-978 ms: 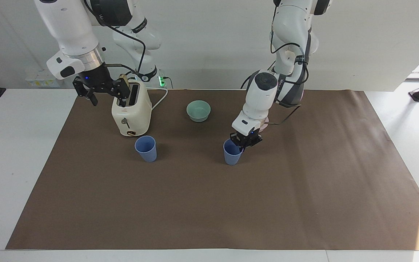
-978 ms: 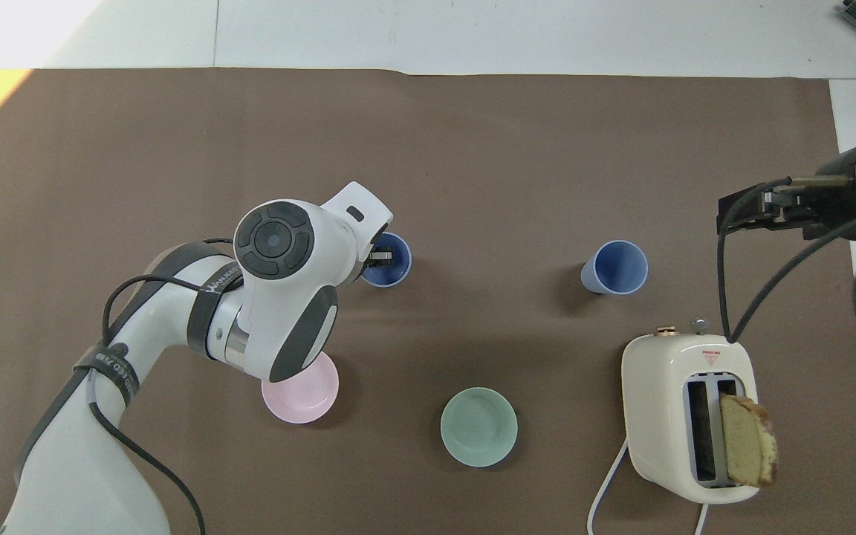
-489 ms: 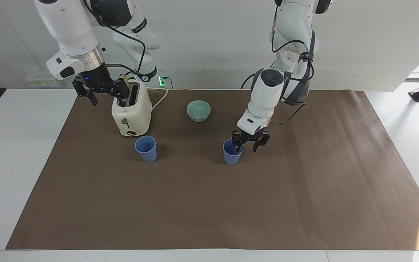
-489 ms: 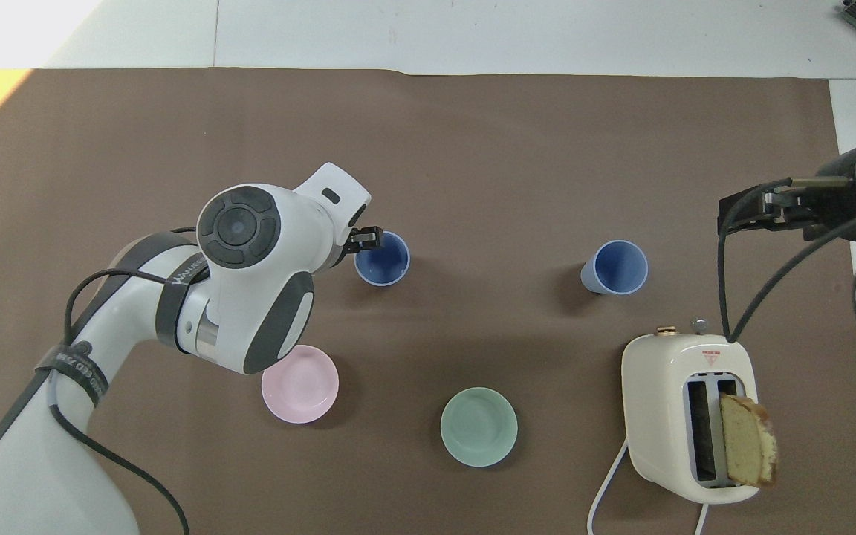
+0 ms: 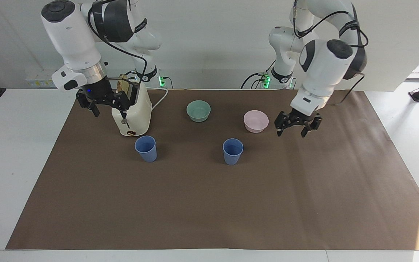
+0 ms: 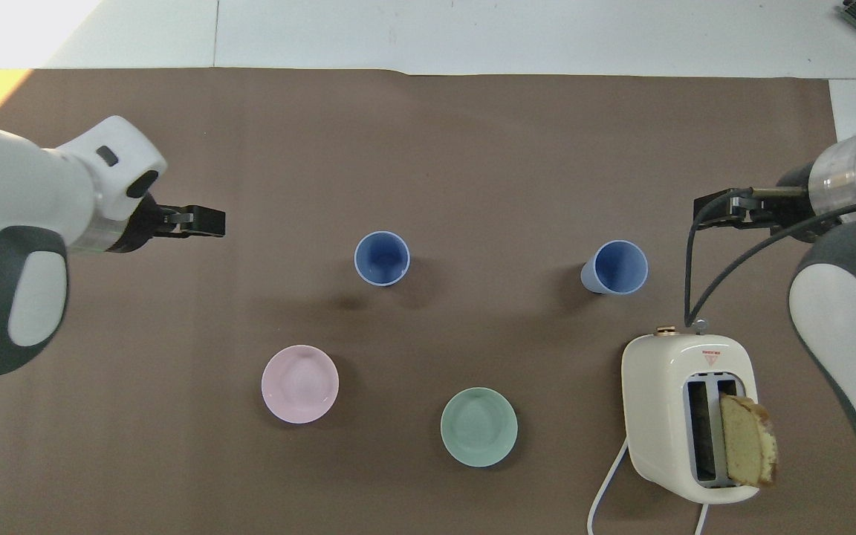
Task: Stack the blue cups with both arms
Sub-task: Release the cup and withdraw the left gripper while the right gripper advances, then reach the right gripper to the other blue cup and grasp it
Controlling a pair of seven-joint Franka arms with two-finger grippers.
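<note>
Both blue cups (image 5: pixel 233 151) (image 5: pixel 146 148) stood apart, unstacked. Left end effector (image 5: pixel 293 124) hung wide beside the pink bowl (image 5: pixel 256 121); right end effector (image 5: pixel 103 102) wide beside the toaster (image 5: pixel 131 112). Next: grasp a cup.

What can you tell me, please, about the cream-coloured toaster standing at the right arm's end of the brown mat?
The cream, glossy, rounded two-slot toaster stands upright on the brown mat, nearer the robots than the closest blue cup. A bread slice sticks out of one slot; the other slot looks empty. Its front carries a lever and a brass knob; a white cord leaves its base. The right gripper hangs beside it.
</note>
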